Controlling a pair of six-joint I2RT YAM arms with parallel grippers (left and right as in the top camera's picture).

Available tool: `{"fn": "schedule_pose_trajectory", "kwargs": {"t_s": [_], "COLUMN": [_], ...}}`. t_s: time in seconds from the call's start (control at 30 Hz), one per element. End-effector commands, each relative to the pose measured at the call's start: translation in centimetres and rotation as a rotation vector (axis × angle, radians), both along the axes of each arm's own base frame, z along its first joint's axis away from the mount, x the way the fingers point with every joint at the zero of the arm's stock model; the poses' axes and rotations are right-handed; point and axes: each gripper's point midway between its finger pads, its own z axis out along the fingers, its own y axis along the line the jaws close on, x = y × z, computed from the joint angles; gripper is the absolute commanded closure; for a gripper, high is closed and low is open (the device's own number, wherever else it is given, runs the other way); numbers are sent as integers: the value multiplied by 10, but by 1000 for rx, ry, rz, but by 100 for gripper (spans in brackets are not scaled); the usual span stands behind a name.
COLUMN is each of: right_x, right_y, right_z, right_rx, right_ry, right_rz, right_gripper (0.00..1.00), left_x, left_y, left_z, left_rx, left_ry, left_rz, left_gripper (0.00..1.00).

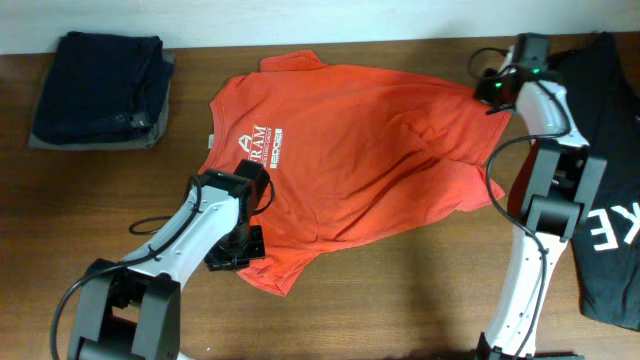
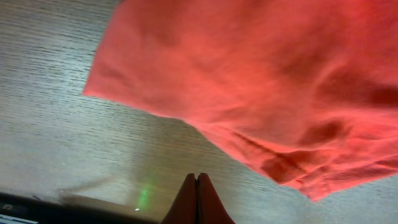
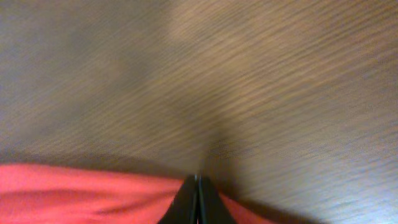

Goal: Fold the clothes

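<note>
**T-shirt flat, both pincers closed**

T-shirt [image 1: 370, 150]: red-orange, spread mid-counter, chest up, white lettering [image 1: 262, 140] toward its left side. Cloth is wrinkled, with creases running toward its far right corner.

Right pincer [image 3: 198, 186]: at that far right corner. Fingers are pressed together with red cloth meeting the tips on both sides, so it looks to be pinching the shirt's edge. The right arm comes up from the near edge, elbow over bare counter [image 1: 400, 290], forearm angled in toward the shirt.

Left pincer [image 2: 197, 182]: pressed together, nothing between the fingers. Shirt edge lies just beyond the tips. The left arm slants in from the near left, wrist above the shirt's near-left part.

Folded dark garments [image 1: 100, 90] sit at the far left. A black T-shirt [image 1: 610, 230] lies at the right edge.
</note>
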Motion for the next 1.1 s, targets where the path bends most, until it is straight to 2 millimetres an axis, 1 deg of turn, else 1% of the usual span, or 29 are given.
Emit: {"fn": "schedule_pose_trajectory", "kwargs": {"t_s": [0.0,0.03,0.07,0.1,0.13,0.17,0.2,0.27,0.33,0.4,0.43,0.47,0.53,0.57,0.6,0.67,0.73,0.77,0.8,0.83,0.9,0.93,1.0,1.03,1.07], "right_x": [12,15,16,16,13,-1,-11,-35,-60,-88,-96,-96,-96,-96,-96,-100,-114,-124,-137,-151,-183,-195,-234,-243,-259], "right_y": [-40,-42,-40,-37,-33,-29,-25,-16,-8,1,4,11,21,23,24,27,19,15,14,16,25,28,38,41,46], "right_z": [56,82,109,129,152,182,196,214,223,222,222,224,225,225,223,221,217,217,218,220,224,224,218,215,206], "right_rx": [-51,-59,-60,-61,-66,-69,-66,-52,-36,-8,-2,14,58,69,78,74,35,13,-2,-5,7,8,17,21,26], "right_ry": [-65,-91,-123,-144,-163,-166,-158,-120,-67,19,45,37,36,35,39,67,132,169,210,243,305,326,407,429,469], "right_rz": [-73,-57,-24,-3,19,24,25,27,27,28,44,99,113,113,116,115,82,60,49,47,63,72,89,103,139], "right_gripper": [84,64,41,15,1,1,1,1,1,1,1,2,4,5,8,8,7,7,4,1,1,1,1,1,1], "left_x": [9,9,10,11,11,12,12,15,19,24,26,29,33,35,36,35,34,34,34,35,37,38,40,40,41], "left_y": [6,7,8,9,9,9,8,7,6,4,3,2,0,0,0,-1,-1,-1,-1,-1,-2,-2,-3,-3,-4], "left_z": [7,7,7,7,7,7,7,6,6,8,9,11,13,14,15,16,16,16,16,16,16,16,15,15,15], "left_rx": [26,34,39,42,42,42,40,34,29,23,17,12,8,6,6,2,1,1,1,0,-3,-3,-6,-7,-9], "left_ry": [-41,-44,-48,-50,-53,-54,-58,-67,-81,-96,-103,-111,-123,-127,-129,-127,-123,-122,-123,-125,-132,-136,-145,-148,-152], "left_rz": [-25,-27,-28,-32,-33,-32,-32,-44,-43,-52,-68,-82,-86,-86,-86,-85,-84,-84,-84,-84,-84,-84,-83,-84,-84], "left_gripper": [99,99,99,99,99,99,99,99,99,99,99,99,99,99,99,99,99,99,99,99,99,99,99,99,99]}}
